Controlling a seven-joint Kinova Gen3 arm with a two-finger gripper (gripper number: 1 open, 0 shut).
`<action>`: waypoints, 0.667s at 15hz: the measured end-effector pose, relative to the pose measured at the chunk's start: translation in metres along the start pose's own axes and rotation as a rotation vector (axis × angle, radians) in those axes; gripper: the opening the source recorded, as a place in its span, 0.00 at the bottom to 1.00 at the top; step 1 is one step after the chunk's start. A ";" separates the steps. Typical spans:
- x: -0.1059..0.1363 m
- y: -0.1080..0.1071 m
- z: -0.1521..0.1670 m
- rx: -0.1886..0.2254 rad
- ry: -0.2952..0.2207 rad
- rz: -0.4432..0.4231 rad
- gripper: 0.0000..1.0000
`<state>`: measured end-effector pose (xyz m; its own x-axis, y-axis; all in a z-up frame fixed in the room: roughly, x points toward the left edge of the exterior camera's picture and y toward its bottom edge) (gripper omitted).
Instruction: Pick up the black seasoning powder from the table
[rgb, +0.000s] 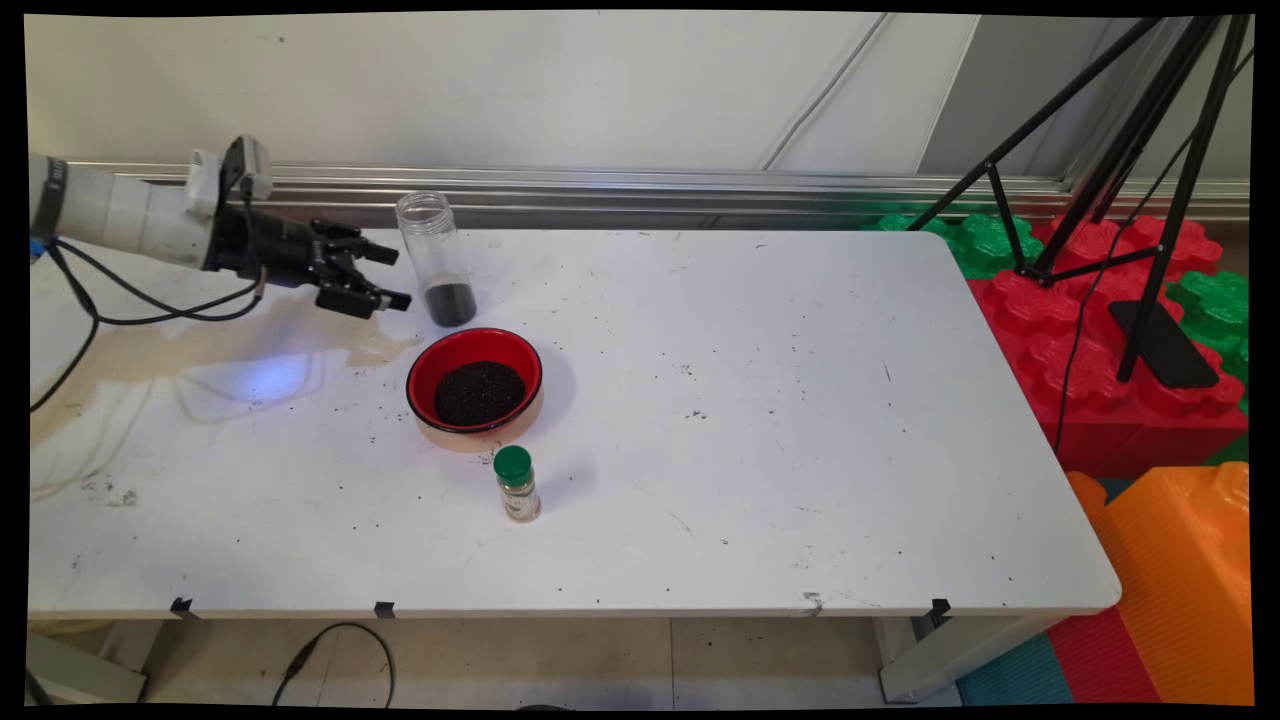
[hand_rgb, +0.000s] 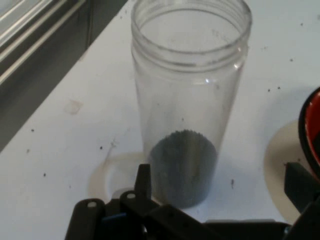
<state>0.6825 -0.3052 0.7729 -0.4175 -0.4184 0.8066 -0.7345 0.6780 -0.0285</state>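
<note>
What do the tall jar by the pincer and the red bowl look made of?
Tall jar: clear plastic or glass, see-through with a threaded rim; which one is unclear. Red bowl: glossy red inside, black outside, likely glazed ceramic or plastic.

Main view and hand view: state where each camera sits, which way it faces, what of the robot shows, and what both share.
Main view: fixed above the table's near side, looking down across it to the wall; the white arm and open gripper enter from the left.
Hand view: on the hand, looking along the gripper at the clear jar; only black linkage and fingers show.
Shared: the jar, the red bowl, the table.
</note>
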 end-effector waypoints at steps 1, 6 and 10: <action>0.000 -0.001 0.003 0.000 0.006 0.002 1.00; -0.003 -0.009 0.021 0.007 0.043 0.011 1.00; -0.005 -0.015 0.036 0.008 0.079 0.016 1.00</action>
<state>0.6762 -0.3353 0.7480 -0.3861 -0.3583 0.8500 -0.7325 0.6792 -0.0465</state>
